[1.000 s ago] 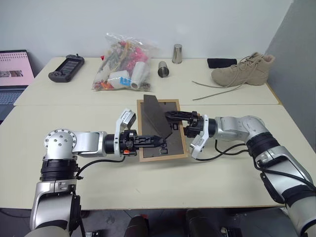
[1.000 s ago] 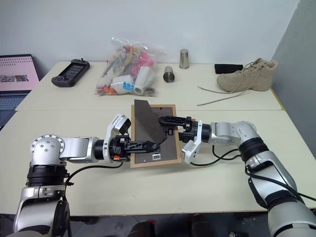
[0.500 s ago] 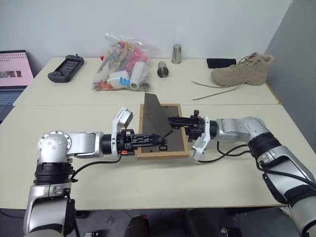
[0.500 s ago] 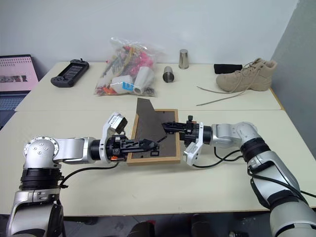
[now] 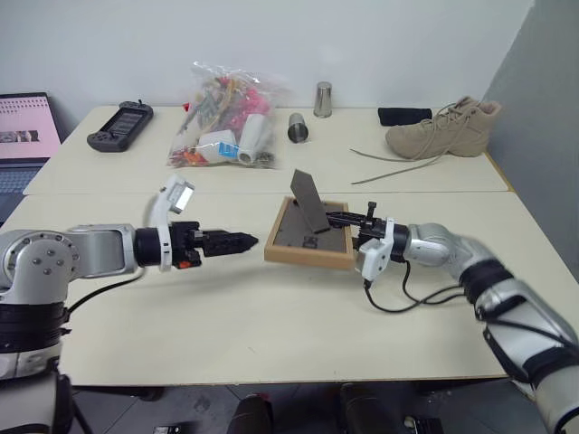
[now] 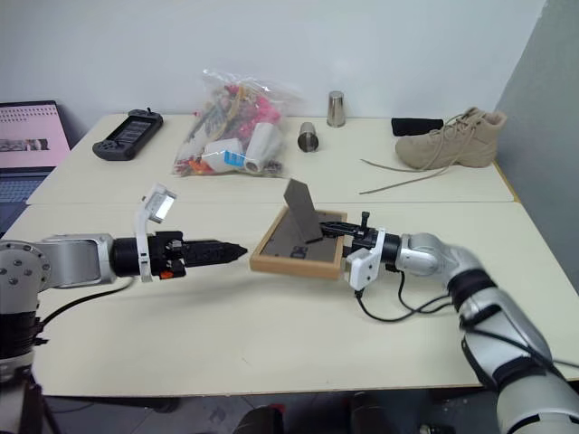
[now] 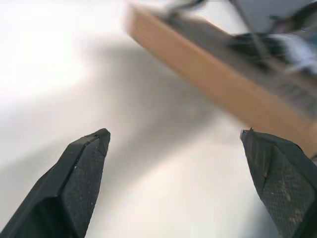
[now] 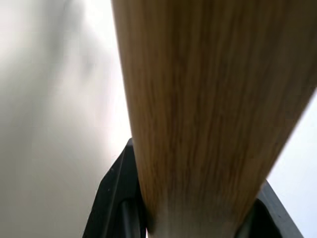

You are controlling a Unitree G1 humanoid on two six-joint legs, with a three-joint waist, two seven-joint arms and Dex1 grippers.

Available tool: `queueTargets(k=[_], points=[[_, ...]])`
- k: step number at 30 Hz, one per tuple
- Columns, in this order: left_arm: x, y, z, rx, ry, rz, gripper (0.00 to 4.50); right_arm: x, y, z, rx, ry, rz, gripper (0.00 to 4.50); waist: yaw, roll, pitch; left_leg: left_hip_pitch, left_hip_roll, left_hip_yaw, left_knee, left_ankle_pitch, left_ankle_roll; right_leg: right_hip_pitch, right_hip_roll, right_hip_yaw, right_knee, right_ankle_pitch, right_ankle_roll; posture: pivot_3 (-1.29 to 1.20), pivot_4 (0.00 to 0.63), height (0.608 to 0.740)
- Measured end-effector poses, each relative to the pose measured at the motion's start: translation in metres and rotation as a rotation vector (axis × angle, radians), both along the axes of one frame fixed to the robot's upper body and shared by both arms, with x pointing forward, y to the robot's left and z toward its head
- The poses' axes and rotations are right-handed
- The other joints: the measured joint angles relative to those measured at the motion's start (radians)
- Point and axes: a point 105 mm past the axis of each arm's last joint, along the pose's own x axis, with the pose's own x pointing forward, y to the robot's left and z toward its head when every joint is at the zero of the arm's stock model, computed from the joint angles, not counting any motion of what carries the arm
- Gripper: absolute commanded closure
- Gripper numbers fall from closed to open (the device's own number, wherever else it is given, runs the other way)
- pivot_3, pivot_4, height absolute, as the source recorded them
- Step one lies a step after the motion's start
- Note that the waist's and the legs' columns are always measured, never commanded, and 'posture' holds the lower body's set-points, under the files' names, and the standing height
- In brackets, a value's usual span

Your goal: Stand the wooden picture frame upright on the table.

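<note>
Pale cream bench (image 5: 271,334) fills the foreground, with a second bench pushed against its far edge under a plain white wall. Near the middle lies the wooden picture frame (image 5: 303,253), tilted with its dark back facing up and its fold-out stand (image 5: 310,204) sticking up from it. The right gripper (image 5: 347,220) reaches in from the right, its jaws closed on the frame's right edge; in the right wrist view the light wood sits between the two black fingers (image 8: 116,196). The left gripper (image 5: 244,240) hovers to the left of the frame, apart from it, pointing toward it with its jaws spread wide and holding nothing. On the far bench sit a clear bag of mixed items (image 5: 226,127), two metal cups (image 5: 298,127), a tan boot (image 5: 443,129), a black handheld controller (image 5: 120,126), and at far left a laptop (image 5: 23,136).
</note>
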Motion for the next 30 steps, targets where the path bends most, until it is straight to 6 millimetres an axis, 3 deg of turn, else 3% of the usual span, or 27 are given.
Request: queueTargets(k=[3, 7, 13, 19, 25, 30], points=[[0.007, 0.0, -0.014, 0.133, -0.153, 0.004, 0.0, 0.007, 0.004, 0.017, 0.088, 0.273, 0.0, 3.19, 0.003, 0.0, 0.0, 0.0, 0.001, -0.001, 0.0, -0.001, 0.002, 0.0, 0.001, -0.001, -0.001, 0.0, 0.0, 0.0, 0.15, 0.74], [0.007, -0.015, -0.004, 0.169, -0.347, -0.044, 0.0, 0.022, 0.005, 0.044, 0.233, 0.6, -0.017, 3.19, 0.011, 0.0, 0.0, 0.0, 0.001, -0.001, 0.0, -0.001, 0.002, 0.0, 0.001, -0.001, -0.002, 0.0, 0.0, 0.0, 0.15, 0.74], [-0.002, -0.018, 0.006, 0.158, -0.412, -0.063, 0.0, 0.028, 0.007, 0.027, 0.221, 1.035, -0.083, 3.19, 0.015, 0.0, 0.0, -0.003, 0.001, 0.0, 0.0, -0.002, 0.003, -0.004, 0.002, -0.001, -0.002, 0.0, 0.0, 0.0, 0.15, 0.74], [-0.011, -0.02, 0.0, 0.147, -0.398, -0.05, 0.0, 0.04, 0.013, 0.018, 0.332, 1.239, -0.123, 3.19, 0.01, 0.0, 0.0, -0.008, 0.001, 0.001, 0.0, -0.002, 0.003, -0.009, 0.002, 0.0, -0.001, 0.0, 0.0, 0.0, 0.15, 0.74], [-0.022, -0.024, -0.014, 0.147, -0.359, -0.065, 0.0, 0.048, 0.015, 0.023, 0.453, 1.327, -0.117, 3.19, 0.009, 0.0, 0.0, -0.008, 0.001, 0.001, 0.0, -0.002, 0.003, -0.01, 0.002, -0.001, -0.002, 0.0, 0.0, 0.0, 0.15, 0.74], [-0.022, -0.023, -0.015, 0.149, -0.366, -0.054, 0.0, 0.045, 0.014, 0.007, 0.453, 1.338, -0.118, 3.19, 0.008, 0.0, 0.0, -0.008, 0.001, 0.001, 0.0, -0.002, 0.003, -0.009, 0.002, -0.001, -0.002, 0.0, 0.0, 0.0, 0.15, 0.74]])
